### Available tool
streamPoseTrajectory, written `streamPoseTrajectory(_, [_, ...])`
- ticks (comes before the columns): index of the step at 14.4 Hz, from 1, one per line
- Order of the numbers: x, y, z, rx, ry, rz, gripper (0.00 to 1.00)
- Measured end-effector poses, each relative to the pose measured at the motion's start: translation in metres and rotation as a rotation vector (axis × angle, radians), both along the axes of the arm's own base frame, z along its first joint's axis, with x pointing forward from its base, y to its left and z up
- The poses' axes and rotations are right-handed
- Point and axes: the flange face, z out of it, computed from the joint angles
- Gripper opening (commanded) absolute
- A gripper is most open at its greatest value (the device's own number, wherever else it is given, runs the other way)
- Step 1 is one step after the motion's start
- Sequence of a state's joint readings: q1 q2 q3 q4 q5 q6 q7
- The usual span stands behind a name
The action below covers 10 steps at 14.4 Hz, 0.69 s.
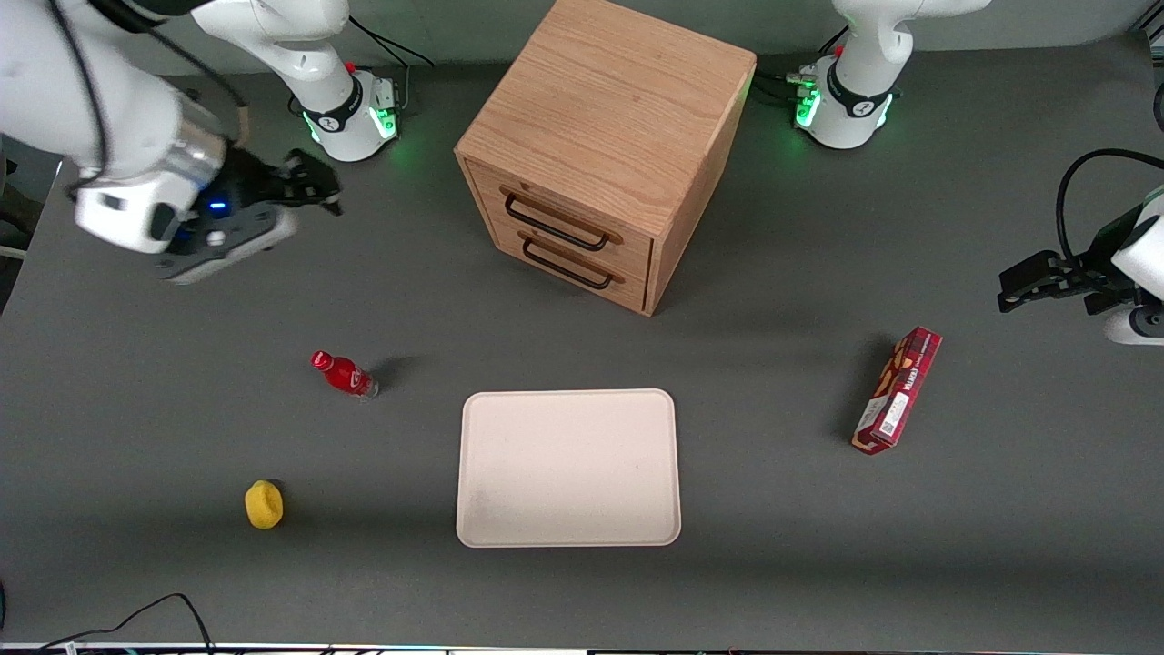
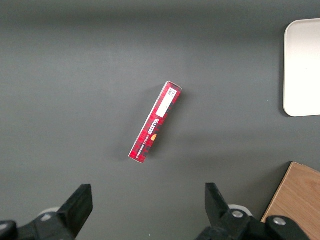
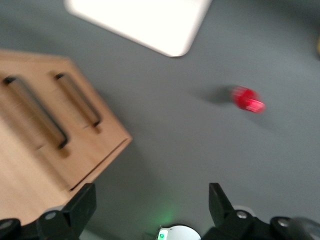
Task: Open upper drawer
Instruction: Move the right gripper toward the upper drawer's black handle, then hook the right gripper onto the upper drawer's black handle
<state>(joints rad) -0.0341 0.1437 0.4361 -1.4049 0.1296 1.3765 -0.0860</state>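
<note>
Hovering well apart from the boxy oak upper drawer (image 1: 556, 221), pincer (image 1: 314, 186) gapes apart.

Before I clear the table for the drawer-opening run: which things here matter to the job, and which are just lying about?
Belongs to the job:
- upper drawer, shut, with its black bar handle
- gripper, open, above the table toward the working arm's end, apart from the cabinet

Just lying about:
- lower drawer
- red bottle
- yellow object
- tray
- red box
</note>
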Motion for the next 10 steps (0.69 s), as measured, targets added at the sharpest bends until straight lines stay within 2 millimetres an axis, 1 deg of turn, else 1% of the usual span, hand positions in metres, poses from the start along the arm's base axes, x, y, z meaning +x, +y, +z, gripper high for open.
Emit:
streamPoseTrajectory(2, [0.000, 0.035, -0.028, 0.084, 0.050, 0.202, 1.00])
streamPoseTrajectory(4, [0.003, 0.062, -0.059, 0.148, 0.089, 0.361, 1.00])
streamPoseTrajectory(7, [0.000, 0.105, -0.095, 0.219, 0.112, 0.465, 1.00])
streamPoseTrajectory(8, [-0.003, 0.122, -0.106, 0.239, 0.108, 0.485, 1.00])
streamPoseTrajectory(10, [-0.011, 0.148, -0.129, 0.270, 0.093, 0.505, 1.00])
